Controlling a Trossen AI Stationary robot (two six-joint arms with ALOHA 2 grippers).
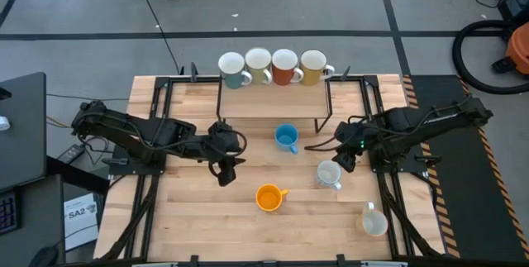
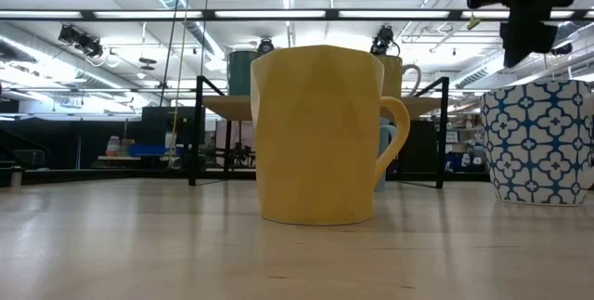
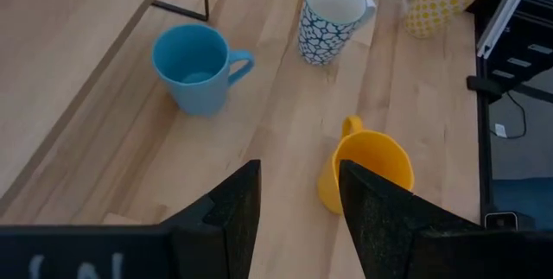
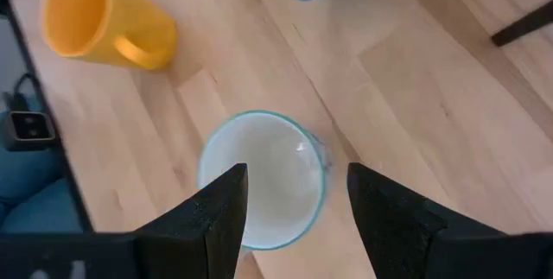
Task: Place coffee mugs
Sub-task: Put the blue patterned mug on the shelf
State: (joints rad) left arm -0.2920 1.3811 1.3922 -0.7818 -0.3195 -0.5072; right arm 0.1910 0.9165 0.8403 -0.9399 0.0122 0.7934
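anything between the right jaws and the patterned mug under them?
Nothing. In the right wrist view the open right gripper hangs directly over the patterned mug, its rim showing unobstructed between the jaws.

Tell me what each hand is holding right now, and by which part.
Nothing is held. The left hand is open above bare table; the right hand is open above the blue-patterned mug.

Two matte black jointed arms, each ending in blunt, wedge-shaped black fingers [image 3: 233, 218].
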